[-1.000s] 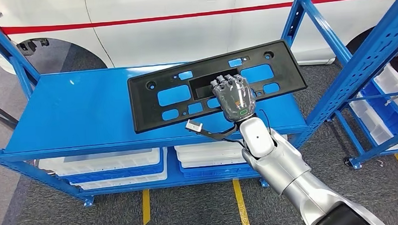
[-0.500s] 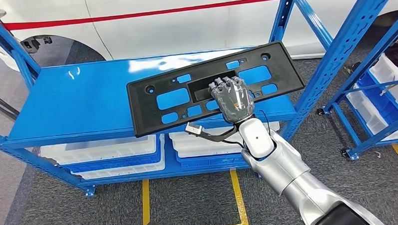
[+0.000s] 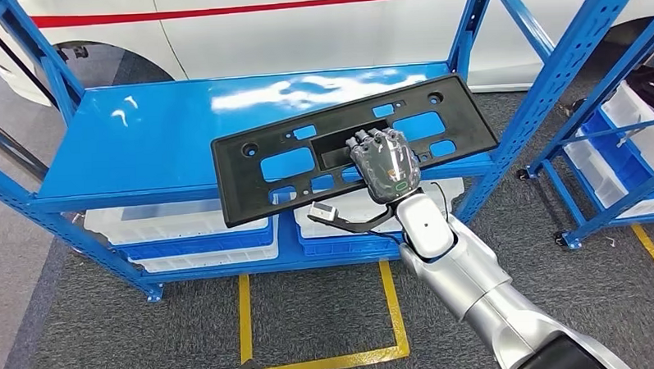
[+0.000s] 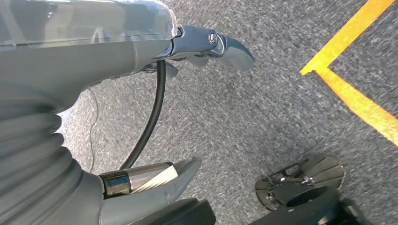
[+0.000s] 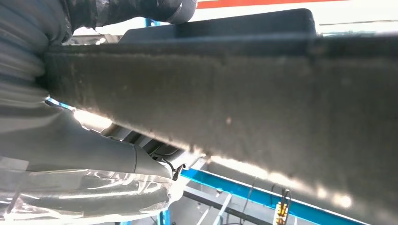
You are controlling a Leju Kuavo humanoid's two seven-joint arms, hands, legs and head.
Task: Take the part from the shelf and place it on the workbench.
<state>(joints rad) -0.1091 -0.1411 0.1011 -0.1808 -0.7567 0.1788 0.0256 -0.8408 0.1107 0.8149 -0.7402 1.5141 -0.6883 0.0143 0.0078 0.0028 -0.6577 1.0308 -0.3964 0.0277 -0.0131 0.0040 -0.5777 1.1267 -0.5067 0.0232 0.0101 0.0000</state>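
One head view: right hand (image 3: 382,164) grasps the long black plastic panel with cut-outs (image 3: 351,147), held tilted above the blue metal shelf (image 3: 142,142) front edge, fingers in its middle opening.
Left wrist view: left hand (image 4: 141,117) released, fingers apart over grey carpet (image 4: 263,108).
Right wrist view: panel's dark edge lies against that hand.
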